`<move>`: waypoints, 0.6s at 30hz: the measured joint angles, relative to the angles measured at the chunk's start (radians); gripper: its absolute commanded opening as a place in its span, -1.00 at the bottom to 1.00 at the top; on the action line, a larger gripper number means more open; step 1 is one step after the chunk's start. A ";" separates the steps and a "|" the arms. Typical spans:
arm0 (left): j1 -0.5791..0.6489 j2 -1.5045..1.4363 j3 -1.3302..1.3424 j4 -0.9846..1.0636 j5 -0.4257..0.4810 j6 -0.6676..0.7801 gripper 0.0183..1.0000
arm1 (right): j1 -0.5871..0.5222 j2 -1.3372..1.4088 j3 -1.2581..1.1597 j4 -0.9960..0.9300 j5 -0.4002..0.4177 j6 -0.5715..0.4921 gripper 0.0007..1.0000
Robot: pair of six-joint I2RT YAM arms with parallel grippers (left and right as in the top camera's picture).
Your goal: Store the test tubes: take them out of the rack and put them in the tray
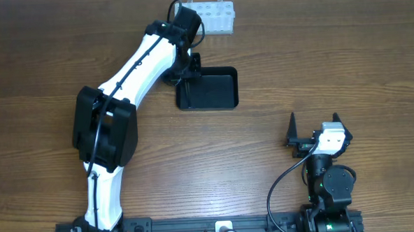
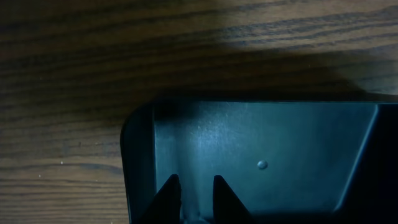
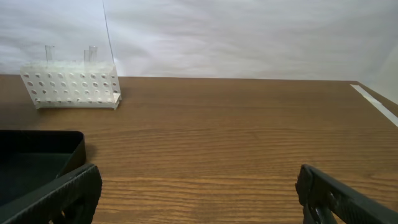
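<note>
A white test tube rack (image 1: 213, 18) stands at the table's far edge with two clear tubes (image 3: 91, 53) upright in it. The black tray (image 1: 224, 98) lies just in front of it. My left gripper (image 2: 196, 199) hangs low over the tray's inner floor (image 2: 280, 143) near its left wall. Its fingers are drawn close with a narrow gap, shut on a clear test tube that shows between them as no more than a faint pale streak. Near the front right of the table my right gripper (image 1: 312, 129) rests open with nothing in it, far from the rack (image 3: 71, 87).
The left arm's white links (image 1: 138, 63) stretch diagonally from the front left toward the tray. Bare wooden tabletop (image 1: 330, 48) lies to the right of the tray and rack. A white wall backs the table's far edge (image 3: 249, 37).
</note>
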 measured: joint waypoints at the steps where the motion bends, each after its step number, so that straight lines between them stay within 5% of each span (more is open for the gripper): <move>1: 0.000 0.001 0.000 0.001 0.000 0.004 -0.68 | 0.000 0.000 0.000 0.000 0.000 0.000 0.98; 18: 0.002 0.076 0.000 0.078 -0.004 0.034 -0.58 | 0.000 0.000 0.000 0.000 0.000 0.000 0.98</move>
